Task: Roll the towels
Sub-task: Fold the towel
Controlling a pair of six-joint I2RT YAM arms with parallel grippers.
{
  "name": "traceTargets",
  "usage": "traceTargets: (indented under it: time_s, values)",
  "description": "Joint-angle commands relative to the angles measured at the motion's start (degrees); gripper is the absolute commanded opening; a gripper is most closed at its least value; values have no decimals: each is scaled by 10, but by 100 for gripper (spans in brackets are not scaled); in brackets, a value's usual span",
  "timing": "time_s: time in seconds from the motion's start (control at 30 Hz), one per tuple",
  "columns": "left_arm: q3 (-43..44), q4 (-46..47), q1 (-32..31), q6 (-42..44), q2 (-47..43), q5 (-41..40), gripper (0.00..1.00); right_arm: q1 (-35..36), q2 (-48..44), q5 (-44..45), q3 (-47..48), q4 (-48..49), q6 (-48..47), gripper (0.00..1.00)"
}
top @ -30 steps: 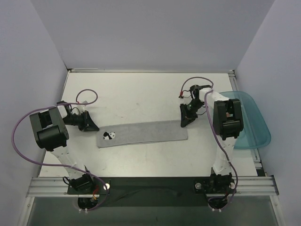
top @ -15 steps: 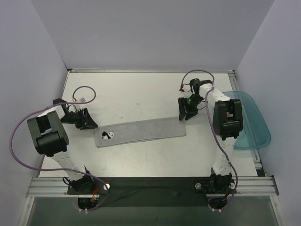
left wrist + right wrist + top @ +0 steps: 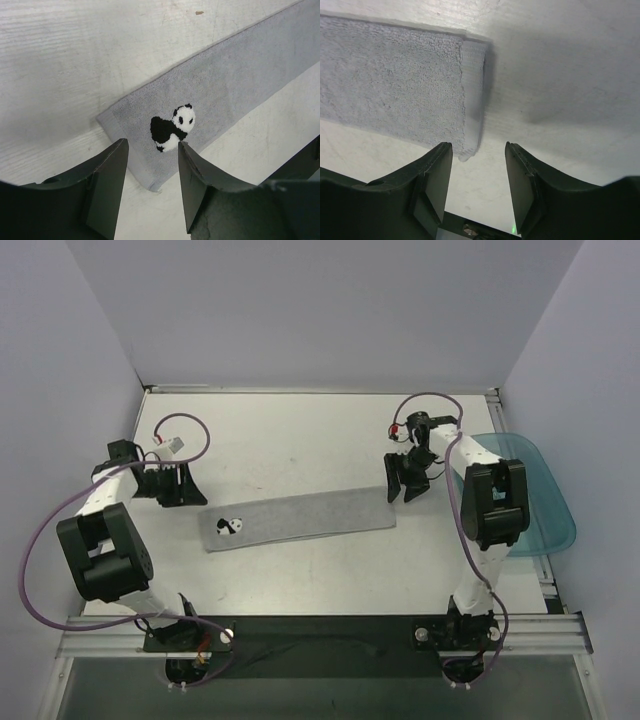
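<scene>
One light grey towel (image 3: 300, 520) lies flat on the table as a long strip, with a small panda emblem (image 3: 228, 527) at its left end. My left gripper (image 3: 186, 486) hovers open just beyond that end. In the left wrist view the towel (image 3: 235, 85) and its panda emblem (image 3: 172, 129) lie ahead of the left gripper (image 3: 151, 145), with nothing between its fingers. My right gripper (image 3: 407, 480) is open above the strip's right end. In the right wrist view the towel's hemmed edge (image 3: 472, 90) lies just ahead of the empty right gripper (image 3: 478, 146).
A translucent teal tray (image 3: 555, 510) sits at the right edge of the table, beside the right arm. White walls close in the table on the left, back and right. Purple cables loop off both arms.
Both grippers have opened and lifted off the towel's ends. The left one drew back toward the far left, the right one shifted slightly right. The towel stays flat.
</scene>
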Motion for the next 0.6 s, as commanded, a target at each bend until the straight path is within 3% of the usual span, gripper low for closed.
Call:
traceTargets:
  time_s: [0.0, 0.37, 0.57]
  values:
    - [-1, -3, -1, 18, -16, -13, 55, 19, 14, 26, -12, -7, 17, 47]
    - [11, -4, -7, 18, -12, -13, 57, 56, 64, 61, -1, -3, 26, 43]
    - [14, -5, -27, 17, -24, -29, 58, 63, 90, 57, 3, -7, 26, 33]
